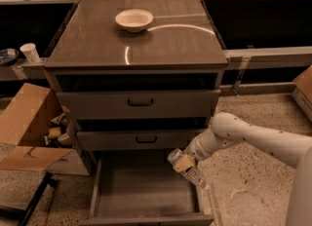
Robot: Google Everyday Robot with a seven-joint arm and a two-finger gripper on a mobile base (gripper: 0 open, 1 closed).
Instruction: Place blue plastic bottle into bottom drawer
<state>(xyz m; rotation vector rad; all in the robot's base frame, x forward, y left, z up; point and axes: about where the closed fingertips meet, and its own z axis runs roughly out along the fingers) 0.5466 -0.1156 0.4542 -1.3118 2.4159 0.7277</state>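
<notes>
Hand (185,163) pinched blue plastic bottle (195,177), tilted, above right edge of open bottom drawer (141,187); bowl (134,19) on worktop (165,47), above drawer

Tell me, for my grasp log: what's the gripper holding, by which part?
The gripper holds the blue plastic bottle near its upper end, at the right side of the bottom drawer.

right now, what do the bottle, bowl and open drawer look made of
Blue plastic bottle, held by the gripper over the right side of the bottom drawer: clear, see-through plastic. Bowl: smooth cream, possibly ceramic or plastic. The bottom drawer: flat matte grey, probably painted metal.
</notes>
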